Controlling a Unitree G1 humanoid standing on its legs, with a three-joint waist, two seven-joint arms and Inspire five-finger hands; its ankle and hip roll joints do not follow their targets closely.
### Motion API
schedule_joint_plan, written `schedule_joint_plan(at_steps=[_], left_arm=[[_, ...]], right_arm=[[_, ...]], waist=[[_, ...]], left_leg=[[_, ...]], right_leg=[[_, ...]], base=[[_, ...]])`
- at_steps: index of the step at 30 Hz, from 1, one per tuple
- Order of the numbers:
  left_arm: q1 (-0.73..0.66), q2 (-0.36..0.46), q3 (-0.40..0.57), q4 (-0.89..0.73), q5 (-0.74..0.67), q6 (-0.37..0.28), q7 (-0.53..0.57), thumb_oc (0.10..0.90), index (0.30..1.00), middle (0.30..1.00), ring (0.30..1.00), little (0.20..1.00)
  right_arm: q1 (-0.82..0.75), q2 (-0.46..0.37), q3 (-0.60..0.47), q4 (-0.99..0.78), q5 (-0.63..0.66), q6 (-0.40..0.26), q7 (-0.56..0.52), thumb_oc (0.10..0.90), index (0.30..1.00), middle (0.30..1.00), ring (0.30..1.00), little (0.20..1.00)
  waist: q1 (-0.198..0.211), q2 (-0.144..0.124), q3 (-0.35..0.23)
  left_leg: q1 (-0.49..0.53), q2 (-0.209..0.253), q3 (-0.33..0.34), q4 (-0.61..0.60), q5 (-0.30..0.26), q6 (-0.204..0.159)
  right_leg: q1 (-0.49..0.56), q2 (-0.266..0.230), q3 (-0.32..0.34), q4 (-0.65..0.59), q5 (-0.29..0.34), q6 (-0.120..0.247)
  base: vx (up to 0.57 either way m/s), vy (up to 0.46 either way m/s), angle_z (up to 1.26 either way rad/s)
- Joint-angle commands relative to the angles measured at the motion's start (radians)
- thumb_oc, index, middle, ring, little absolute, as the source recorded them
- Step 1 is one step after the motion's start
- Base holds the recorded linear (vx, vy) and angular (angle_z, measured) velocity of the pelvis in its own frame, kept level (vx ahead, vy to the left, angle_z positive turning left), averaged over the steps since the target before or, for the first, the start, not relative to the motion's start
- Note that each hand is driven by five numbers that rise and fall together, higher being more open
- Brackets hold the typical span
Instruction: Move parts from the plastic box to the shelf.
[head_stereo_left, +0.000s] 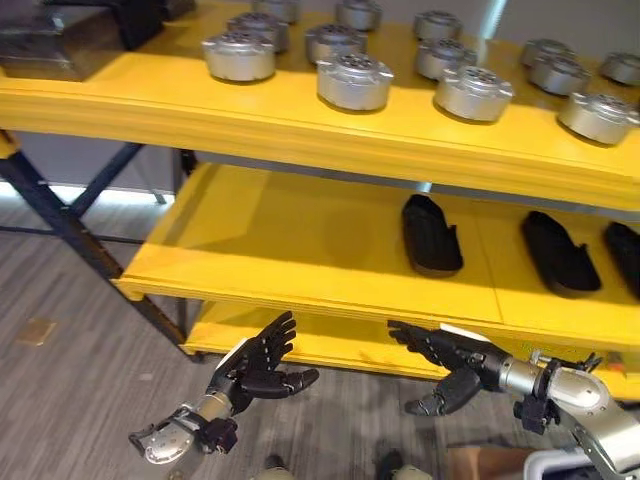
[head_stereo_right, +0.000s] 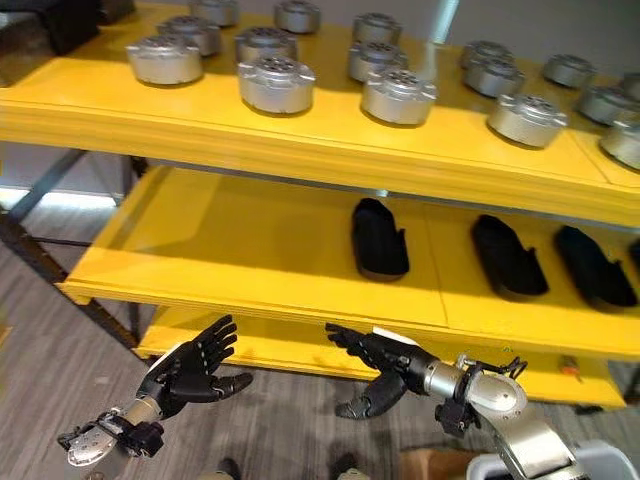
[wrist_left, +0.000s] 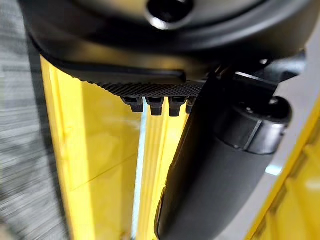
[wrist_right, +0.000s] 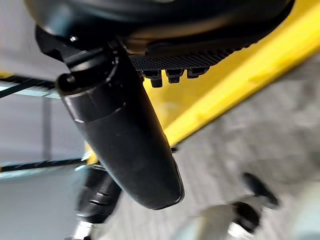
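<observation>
Grey wood-grain floor (head_stereo_left: 70, 290) beneath a dark-blue steel frame (head_stereo_left: 60, 215), grey wall behind.

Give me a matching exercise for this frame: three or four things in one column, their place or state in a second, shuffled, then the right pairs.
Things:
1. silver round parts
2. black flat parts
3. left hand
4. right hand

Places or states:
A. on the middle shelf
B. open and holding nothing, low before the shelves at the robot's right
C. on the top shelf
D. open and holding nothing, low before the shelves at the robot's left

Pairs: 1-C, 2-A, 3-D, 4-B
</observation>
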Motion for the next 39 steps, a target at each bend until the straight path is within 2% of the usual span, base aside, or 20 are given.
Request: schedule_joint_plan(at_steps=[1,4,6,7,8,9,10,13,15,20,23,26,27,28,31,32,33,36,38,39], left_arm=[[-0.048,0.015,0.024,-0.108,-0.021,-0.131,0.02,0.9,1.0,1.0,1.0,1.0],[-0.009,0.001,0.054,-0.103,-0.051,-0.166,0.044,0.9,1.0,1.0,1.0,1.0],[0.006,-0.013,0.066,-0.093,-0.091,-0.161,0.034,0.9,1.0,1.0,1.0,1.0],[0.011,-0.038,0.069,-0.082,-0.188,-0.122,0.004,0.9,1.0,1.0,1.0,1.0],[0.01,-0.037,0.07,-0.081,-0.191,-0.121,0.002,0.9,1.0,1.0,1.0,1.0],[0.007,-0.065,0.071,-0.071,-0.221,-0.11,-0.011,0.9,1.0,1.0,1.0,1.0],[-0.002,-0.091,0.066,-0.056,-0.193,-0.145,0.014,0.9,1.0,1.0,1.0,1.0],[-0.036,-0.126,0.023,-0.069,-0.167,-0.172,0.055,0.9,1.0,1.0,1.0,1.0],[-0.048,-0.137,0.018,-0.08,-0.158,-0.155,0.055,0.9,1.0,1.0,1.0,1.0],[-0.038,-0.143,0.02,-0.097,-0.136,-0.118,0.014,0.9,1.0,1.0,1.0,1.0],[-0.024,-0.136,0.022,-0.104,-0.138,-0.1,-0.029,0.9,1.0,1.0,1.0,1.0],[-0.028,-0.112,0.024,-0.116,-0.14,-0.102,-0.065,0.9,1.0,1.0,1.0,1.0],[-0.028,-0.112,0.023,-0.116,-0.14,-0.102,-0.065,0.9,1.0,1.0,1.0,1.0],[-0.06,-0.105,0.0,-0.132,-0.122,-0.111,-0.054,0.9,1.0,1.0,1.0,1.0],[-0.09,-0.103,-0.024,-0.152,-0.12,-0.13,-0.034,0.9,1.0,1.0,1.0,1.0],[-0.117,-0.108,-0.035,-0.155,-0.122,-0.147,-0.026,0.9,1.0,1.0,1.0,1.0],[-0.156,-0.116,-0.047,-0.156,-0.148,-0.161,-0.037,0.9,1.0,1.0,1.0,1.0],[-0.2,-0.144,-0.052,-0.162,-0.22,-0.149,-0.041,0.9,1.0,1.0,1.0,1.0],[-0.242,-0.173,-0.037,-0.167,-0.217,-0.146,-0.024,0.9,1.0,1.0,1.0,1.0],[-0.261,-0.179,-0.026,-0.174,-0.173,-0.143,-0.011,0.9,1.0,1.0,1.0,1.0]], right_arm=[[-0.042,-0.071,-0.064,-0.038,0.037,-0.116,-0.159,0.9,1.0,1.0,1.0,1.0],[-0.1,-0.107,-0.13,0.0,0.105,-0.144,-0.297,0.9,1.0,1.0,1.0,1.0],[-0.118,-0.103,-0.159,0.003,0.112,-0.154,-0.294,0.9,1.0,1.0,1.0,1.0],[-0.143,-0.086,-0.173,0.017,0.092,-0.166,-0.297,0.9,1.0,1.0,1.0,1.0],[-0.144,-0.085,-0.172,0.017,0.092,-0.166,-0.297,0.9,1.0,1.0,1.0,1.0],[-0.161,-0.065,-0.171,0.027,0.052,-0.162,-0.302,0.9,1.0,1.0,1.0,1.0],[-0.175,-0.064,-0.167,0.029,0.019,-0.181,-0.293,0.9,1.0,1.0,1.0,1.0],[-0.2,-0.083,-0.195,0.023,0.038,-0.2,-0.361,0.9,1.0,1.0,1.0,1.0],[-0.209,-0.071,-0.215,0.009,0.017,-0.21,-0.386,0.9,1.0,1.0,1.0,1.0],[-0.195,-0.046,-0.261,-0.017,-0.037,-0.179,-0.465,0.9,1.0,1.0,1.0,1.0],[-0.18,-0.041,-0.285,0.007,-0.141,-0.185,-0.515,0.9,1.0,1.0,1.0,1.0],[-0.17,-0.066,-0.319,0.013,-0.189,-0.206,-0.653,0.9,1.0,1.0,1.0,1.0],[-0.17,-0.066,-0.319,0.013,-0.191,-0.206,-0.654,0.9,1.0,1.0,1.0,1.0],[-0.203,-0.065,-0.308,0.019,-0.275,-0.198,-0.721,0.9,1.0,1.0,1.0,1.0],[-0.251,-0.064,-0.272,0.021,-0.3,-0.2,-0.724,0.9,1.0,1.0,1.0,1.0],[-0.289,-0.056,-0.24,0.021,-0.268,-0.213,-0.684,0.9,1.0,1.0,1.0,1.0],[-0.322,-0.047,-0.197,0.021,-0.18,-0.214,-0.664,0.9,1.0,1.0,1.0,1.0],[-0.379,-0.02,-0.149,0.077,-0.144,-0.226,-0.669,0.9,1.0,1.0,1.0,1.0],[-0.414,0.008,-0.106,0.121,-0.174,-0.255,-0.653,0.9,1.0,1.0,1.0,1.0],[-0.424,0.019,-0.087,0.141,-0.175,-0.278,-0.645,0.9,1.0,1.0,1.0,1.0]], waist=[[0.018,0.007,0.004],[0.022,0.022,-0.001],[0.022,0.018,-0.003],[0.026,0.009,-0.004],[0.026,0.009,-0.002],[0.029,0.0,-0.002],[0.029,-0.005,-0.004],[0.016,-0.006,-0.01],[0.002,0.0,-0.011],[-0.029,0.014,-0.007],[-0.05,0.019,-0.006],[-0.069,0.022,-0.011],[-0.068,0.022,-0.01],[-0.08,0.026,-0.015],[-0.088,0.03,-0.015],[-0.093,0.034,-0.015],[-0.091,0.034,-0.014],[-0.086,0.034,-0.019],[-0.078,0.039,-0.033],[-0.07,0.041,-0.042]], left_leg=[[0.043,-0.028,0.015,0.025,-0.061,0.047],[0.051,-0.04,0.059,0.015,-0.07,0.08],[0.044,-0.045,0.067,0.014,-0.07,0.086],[0.03,-0.038,0.085,0.029,-0.064,0.077],[0.031,-0.035,0.085,0.031,-0.064,0.075],[0.021,-0.021,0.103,0.047,-0.052,0.059],[0.007,0.0,0.116,0.055,-0.024,0.031],[-0.034,0.07,0.135,0.056,0.042,-0.032],[-0.04,0.1,0.143,0.061,0.055,-0.05],[-0.026,0.141,0.164,0.061,0.068,-0.076],[-0.01,0.152,0.174,0.059,0.068,-0.085],[0.011,0.173,0.194,0.05,0.076,-0.097],[0.012,0.173,0.194,0.05,0.076,-0.098],[0.016,0.195,0.2,0.053,0.076,-0.098],[0.022,0.22,0.207,0.065,0.084,-0.105],[0.03,0.233,0.208,0.074,0.096,-0.114],[0.026,0.253,0.191,0.096,0.114,-0.131],[0.02,0.266,0.145,0.129,0.132,-0.149],[0.013,0.241,0.066,0.142,0.133,-0.158],[0.003,0.194,-0.005,0.145,0.102,-0.146]], right_leg=[[0.076,-0.13,0.001,0.285,-0.208,0.039],[0.093,-0.1,-0.047,0.421,-0.321,0.01],[0.11,-0.076,-0.047,0.409,-0.353,0.01],[0.163,-0.036,-0.064,0.319,-0.396,-0.001],[0.168,-0.032,-0.066,0.313,-0.395,-0.003],[0.201,-0.016,-0.083,0.219,-0.392,-0.012],[0.233,0.007,-0.085,0.133,-0.39,-0.019],[0.258,0.033,-0.073,0.03,-0.366,-0.033],[0.254,0.037,-0.067,0.009,-0.353,-0.037],[0.235,0.031,-0.056,0.001,-0.337,-0.038],[0.222,0.029,-0.046,0.005,-0.335,-0.041],[0.207,0.032,-0.041,0.02,-0.339,-0.046],[0.206,0.033,-0.04,0.021,-0.34,-0.047],[0.195,0.047,-0.034,0.047,-0.365,-0.064],[0.186,0.063,-0.026,0.07,-0.388,-0.081],[0.18,0.072,-0.021,0.079,-0.396,-0.088],[0.179,0.08,-0.014,0.083,-0.403,-0.097],[0.178,0.082,-0.001,0.071,-0.395,-0.1],[0.172,0.085,0.027,0.05,-0.38,-0.1],[0.169,0.085,0.06,0.031,-0.37,-0.097]], base=[[-0.13,-0.039,-0.36],[-0.12,-0.091,-0.53],[-0.1,-0.211,-0.87],[-0.09,-0.264,-1.06],[-0.06,-0.395,-1.06],[-0.04,-0.314,-1.03],[-0.06,-0.385,-0.92],[-0.06,-0.309,-0.76],[-0.07,-0.262,-0.53],[-0.07,-0.205,-0.51],[-0.08,-0.198,-0.25],[-0.07,-0.23,-0.13],[-0.06,-0.336,-0.13],[-0.03,-0.27,-0.15],[-0.03,-0.256,-0.42],[-0.02,-0.309,-0.37],[-0.02,-0.339,-0.35],[-0.01,-0.235,-0.61],[0.02,-0.172,-0.58],[0.05,-0.168,-0.79]])
